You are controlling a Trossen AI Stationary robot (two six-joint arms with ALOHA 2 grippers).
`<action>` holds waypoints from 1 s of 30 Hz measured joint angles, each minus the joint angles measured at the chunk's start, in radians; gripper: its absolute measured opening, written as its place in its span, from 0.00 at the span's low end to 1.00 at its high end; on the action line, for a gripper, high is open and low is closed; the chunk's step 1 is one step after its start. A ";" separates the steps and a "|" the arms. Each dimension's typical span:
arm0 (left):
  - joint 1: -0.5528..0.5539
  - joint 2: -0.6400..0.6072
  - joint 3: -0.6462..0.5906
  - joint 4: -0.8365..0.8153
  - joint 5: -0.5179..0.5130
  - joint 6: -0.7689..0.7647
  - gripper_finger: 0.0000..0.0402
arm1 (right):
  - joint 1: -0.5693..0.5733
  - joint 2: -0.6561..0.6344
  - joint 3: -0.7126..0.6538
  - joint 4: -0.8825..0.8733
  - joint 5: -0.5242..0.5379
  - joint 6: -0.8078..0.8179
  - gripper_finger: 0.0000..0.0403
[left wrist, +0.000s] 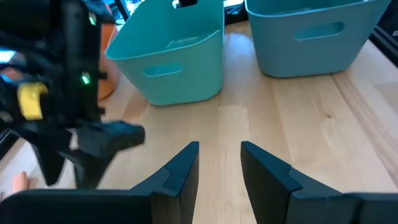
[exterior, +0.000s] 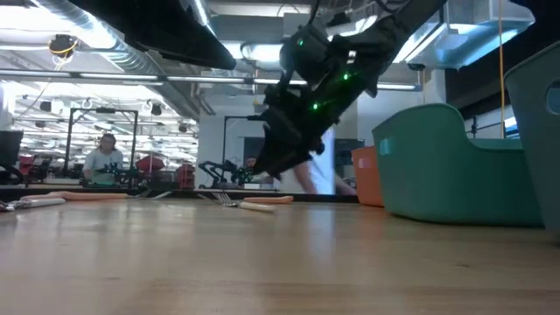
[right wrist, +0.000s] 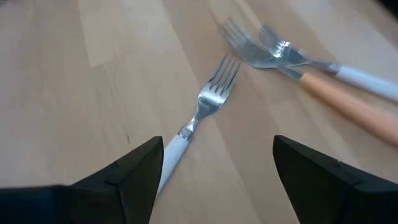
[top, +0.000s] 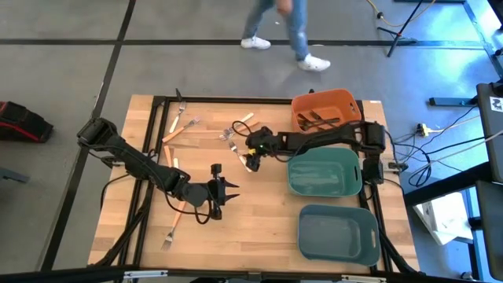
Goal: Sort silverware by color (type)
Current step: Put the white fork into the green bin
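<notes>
My right gripper (right wrist: 214,168) is open and hangs just over a silver fork with a white handle (right wrist: 202,112). One finger stands on each side of the handle, and the fork lies flat on the table. Two more forks (right wrist: 292,59) lie crossed beyond it, one orange-handled. In the high view this gripper (top: 250,157) is at the table's middle. My left gripper (left wrist: 219,163) is open over bare wood, near the table's middle. Dark forks (top: 321,119) lie in the orange bin (top: 346,101).
A teal bin (top: 324,174) and a blue-grey bin (top: 338,232) stand at the table's right side, nearer than the orange bin. More orange-handled forks lie at far left (top: 179,130) and near left (top: 173,224). A person walks beyond the far edge (top: 283,31).
</notes>
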 joint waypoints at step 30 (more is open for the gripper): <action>0.000 0.000 0.000 -0.013 -0.001 0.000 0.28 | 0.000 0.136 0.002 0.075 -0.051 0.024 0.46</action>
